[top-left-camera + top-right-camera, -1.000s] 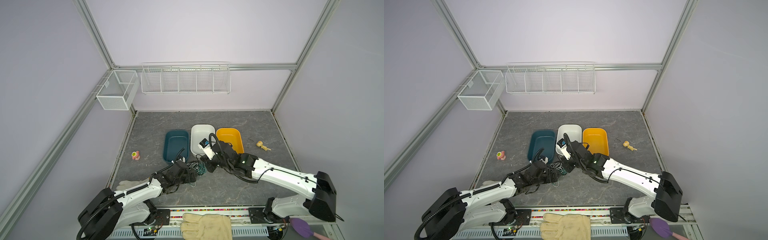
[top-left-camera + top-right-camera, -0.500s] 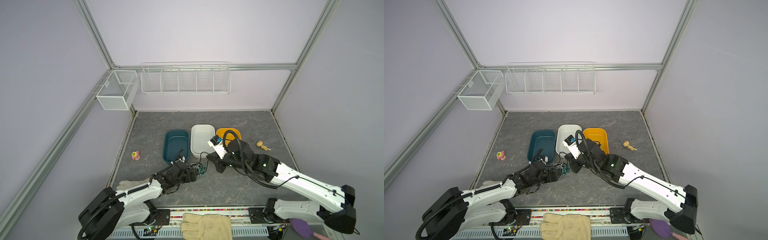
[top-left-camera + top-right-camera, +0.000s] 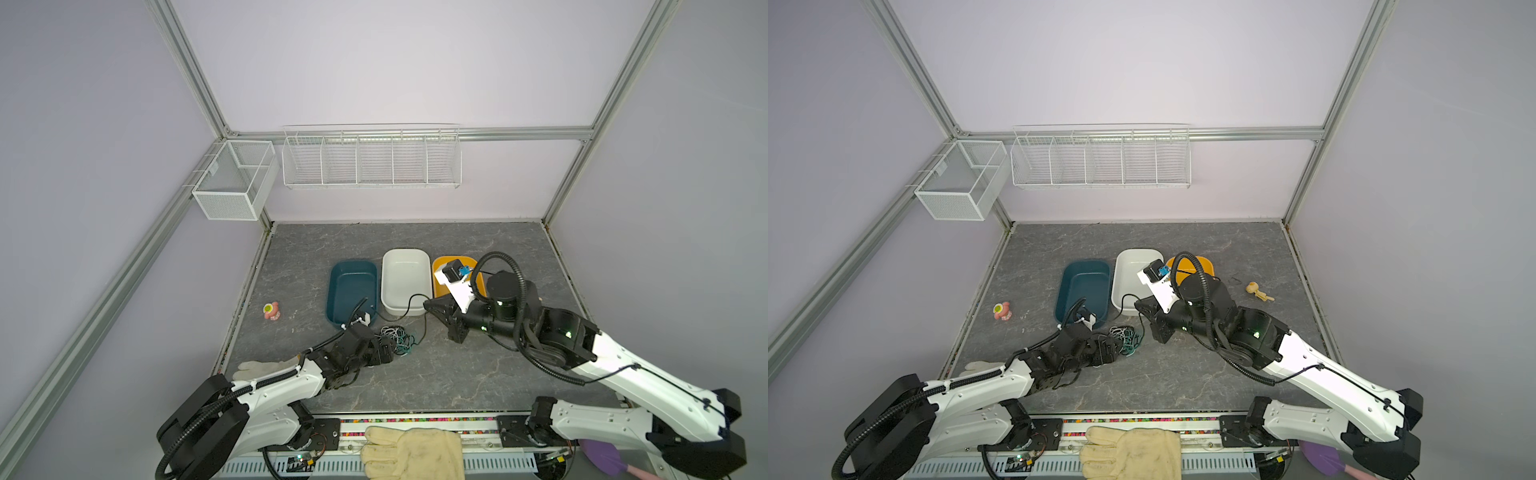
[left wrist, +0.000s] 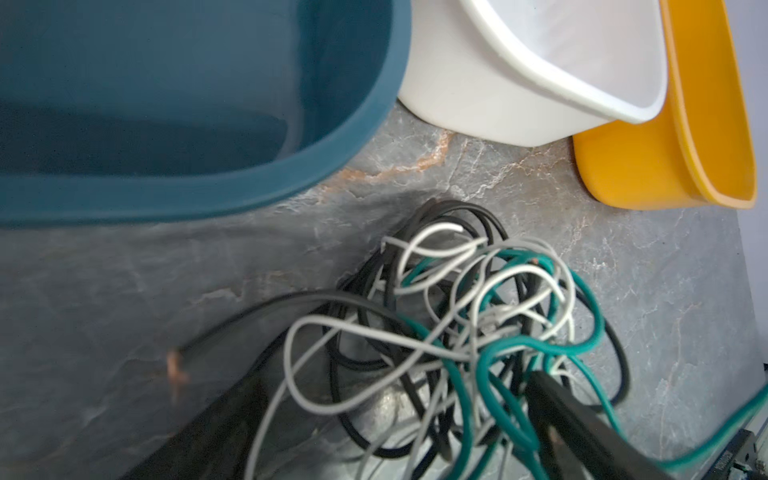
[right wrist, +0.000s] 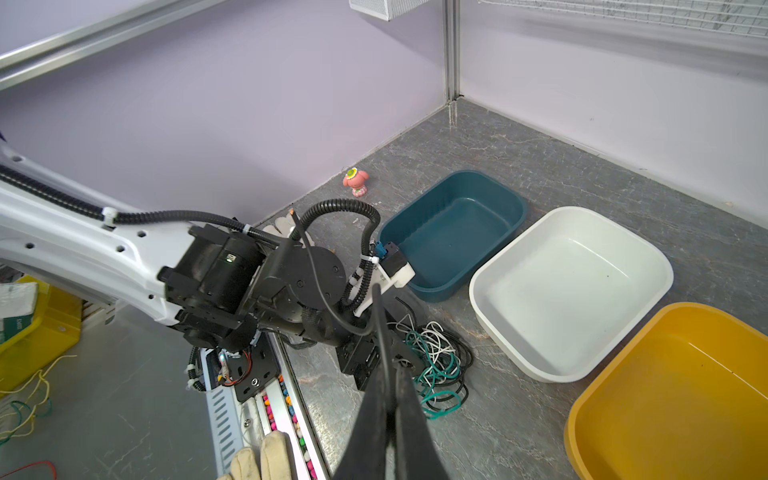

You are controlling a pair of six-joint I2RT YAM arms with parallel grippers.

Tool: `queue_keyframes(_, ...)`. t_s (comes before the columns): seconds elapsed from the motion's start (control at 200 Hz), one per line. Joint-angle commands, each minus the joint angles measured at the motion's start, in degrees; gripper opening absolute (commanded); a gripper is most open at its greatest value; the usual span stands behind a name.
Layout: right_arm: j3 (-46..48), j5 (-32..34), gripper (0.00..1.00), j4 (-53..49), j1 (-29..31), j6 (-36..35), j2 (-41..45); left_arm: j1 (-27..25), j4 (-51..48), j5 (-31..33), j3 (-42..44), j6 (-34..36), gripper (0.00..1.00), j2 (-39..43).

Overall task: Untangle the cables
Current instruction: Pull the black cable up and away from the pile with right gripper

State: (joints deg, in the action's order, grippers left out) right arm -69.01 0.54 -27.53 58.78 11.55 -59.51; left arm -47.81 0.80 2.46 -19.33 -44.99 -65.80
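The cables (image 3: 399, 338) (image 3: 1127, 338) lie as one tangle of thin black, white and teal-green cords on the grey floor, in front of the bins. My left gripper (image 3: 384, 353) (image 3: 1115, 347) is low at the near side of the tangle and open. In the left wrist view its gripper (image 4: 395, 399) has loops (image 4: 478, 324) lying between the fingers. My right gripper (image 3: 430, 305) (image 3: 1140, 307) (image 5: 390, 365) is raised to the right of the tangle, shut on a black cable (image 3: 415, 295) (image 5: 316, 286). That cable arcs from the jaws back down toward the tangle.
A teal bin (image 3: 353, 266), a white bin (image 3: 405, 253) and a yellow bin (image 5: 665, 316) stand in a row behind the tangle. A pink toy (image 3: 272, 311) sits at the left, a wooden figure (image 3: 1258, 291) at the right. Gloves (image 3: 411, 453) lie at the front edge. Wire baskets (image 3: 370, 158) hang on the back wall.
My right arm has swung to the right and risen away from the tangle, drawing a black cable out with it. The left gripper has stayed open at the tangle.
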Motion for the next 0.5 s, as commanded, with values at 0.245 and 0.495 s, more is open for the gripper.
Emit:
queue_keyframes(0.245, -6.35, 0.12, 0.06, -4.52, 0.39, -1.97, 3.21, -0.18, -5.37, 1.23, 2.2, -0.32, 0.98, -2.0)
queue_keyframes(0.495, -12.06, 3.41, 0.07, -10.02, 0.39, -4.07, 3.67, -0.18, -4.71, 1.23, 1.78, 0.32, 0.98, -4.01)
